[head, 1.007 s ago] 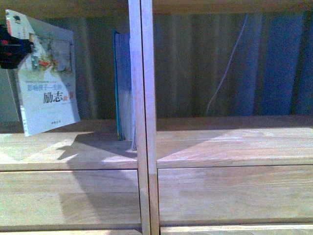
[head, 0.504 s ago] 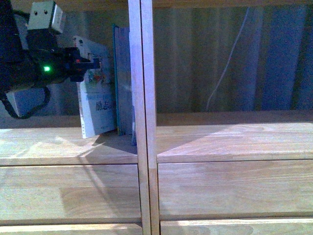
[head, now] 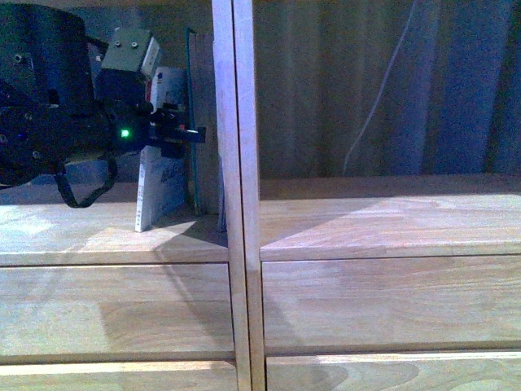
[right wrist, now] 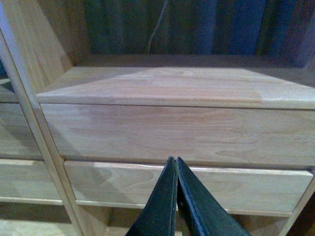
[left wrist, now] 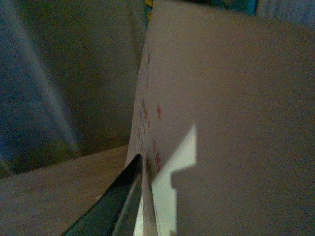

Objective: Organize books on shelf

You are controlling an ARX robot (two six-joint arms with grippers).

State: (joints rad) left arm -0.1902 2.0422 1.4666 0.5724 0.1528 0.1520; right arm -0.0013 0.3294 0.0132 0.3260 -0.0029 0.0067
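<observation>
Left gripper (head: 175, 134), upper left of frame, fingers grasping white paperback (head: 163, 191) beside teal book (head: 194, 122); right gripper (right wrist: 174, 196) fingers clenched.

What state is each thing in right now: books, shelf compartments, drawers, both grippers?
Thin white paperback: standing, slightly tilted, gripped.
Teal-covered book: upright against the divider.
Light wooden shelf: right compartment bare.
Drawer fronts: closed.
Left gripper: shut on the paperback.
Right gripper: shut, holding nothing.
</observation>
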